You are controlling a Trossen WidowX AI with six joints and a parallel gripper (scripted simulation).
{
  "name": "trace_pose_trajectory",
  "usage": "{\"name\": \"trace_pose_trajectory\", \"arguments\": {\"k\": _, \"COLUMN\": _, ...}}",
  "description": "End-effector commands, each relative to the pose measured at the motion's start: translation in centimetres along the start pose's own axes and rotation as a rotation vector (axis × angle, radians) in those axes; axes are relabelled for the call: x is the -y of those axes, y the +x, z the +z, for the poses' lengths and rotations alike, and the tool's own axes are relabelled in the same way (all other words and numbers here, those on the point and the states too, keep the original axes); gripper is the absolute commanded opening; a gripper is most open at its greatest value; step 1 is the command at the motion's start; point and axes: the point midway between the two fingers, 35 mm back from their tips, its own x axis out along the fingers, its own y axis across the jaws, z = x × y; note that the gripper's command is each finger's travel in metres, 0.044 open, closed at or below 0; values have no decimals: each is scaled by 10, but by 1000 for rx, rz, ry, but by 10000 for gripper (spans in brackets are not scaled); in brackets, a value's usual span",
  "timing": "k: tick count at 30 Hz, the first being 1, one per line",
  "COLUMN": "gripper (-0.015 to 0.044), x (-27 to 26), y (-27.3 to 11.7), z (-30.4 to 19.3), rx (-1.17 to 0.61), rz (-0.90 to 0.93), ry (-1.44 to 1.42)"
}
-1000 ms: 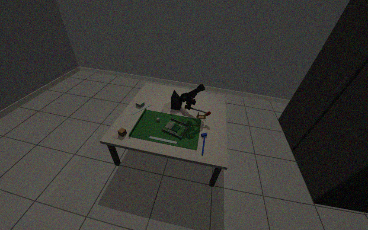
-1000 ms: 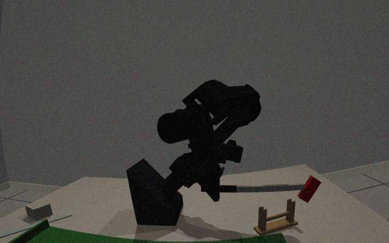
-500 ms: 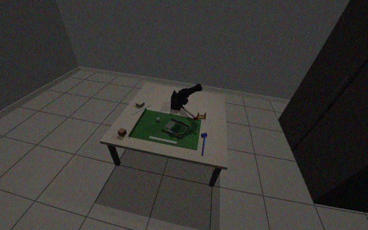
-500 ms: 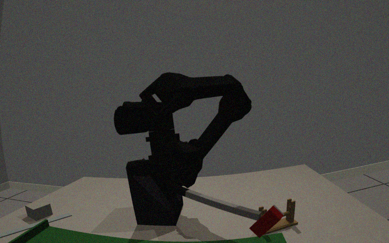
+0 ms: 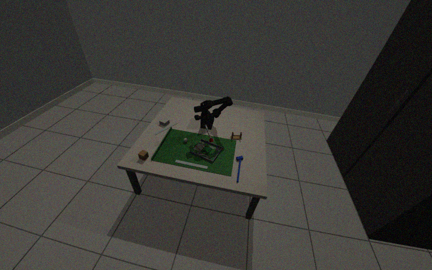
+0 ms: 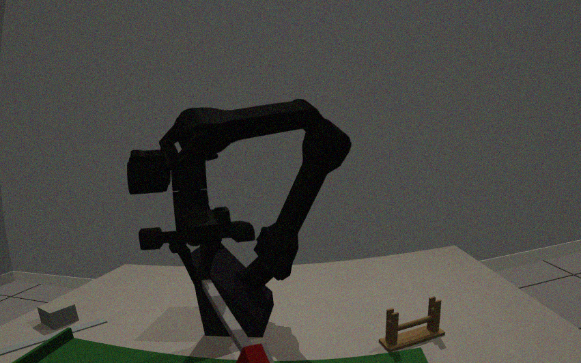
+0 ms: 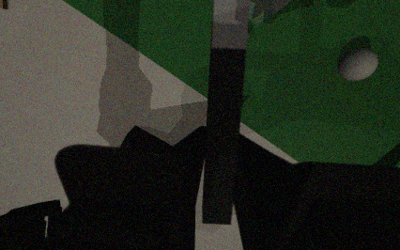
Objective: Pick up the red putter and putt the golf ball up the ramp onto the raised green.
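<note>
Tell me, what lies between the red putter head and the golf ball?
Only bare green mat, seen in the top view: the red putter head and the golf ball stand apart, nothing between them.

Red putter (image 6: 220, 311): grey shaft slanting down toward lower centre of the exterior view, dark grip clamped in the gripper (image 7: 218, 188), red head low. White golf ball (image 7: 359, 64) on green mat (image 5: 174, 150), upper right of wrist view. Raised green (image 5: 206, 149) mid-mat.

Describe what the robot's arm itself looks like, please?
The matte black jointed arm is built of chunky rounded links on a blocky black base. No loose cables show. Its black end effector has two broad dark fingers. No legible markings.
</note>
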Motion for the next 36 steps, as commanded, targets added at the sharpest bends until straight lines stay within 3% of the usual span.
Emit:
{"name": "trace_pose_trajectory", "arguments": {"k": 1, "gripper": 0, "x": 25, "y": -4, "z": -23, "rx": -6, "rz": -10, "ry": 161}}
{"name": "trace_pose_trajectory", "arguments": {"k": 21, "gripper": 0, "x": 92, "y": 6, "z": -134, "rx": -45, "rz": 12, "ry": 804}}
{"name": "trace_pose_trajectory", "arguments": {"k": 36, "gripper": 0, "x": 94, "y": 28, "z": -138, "rx": -46, "rz": 14, "ry": 824}}
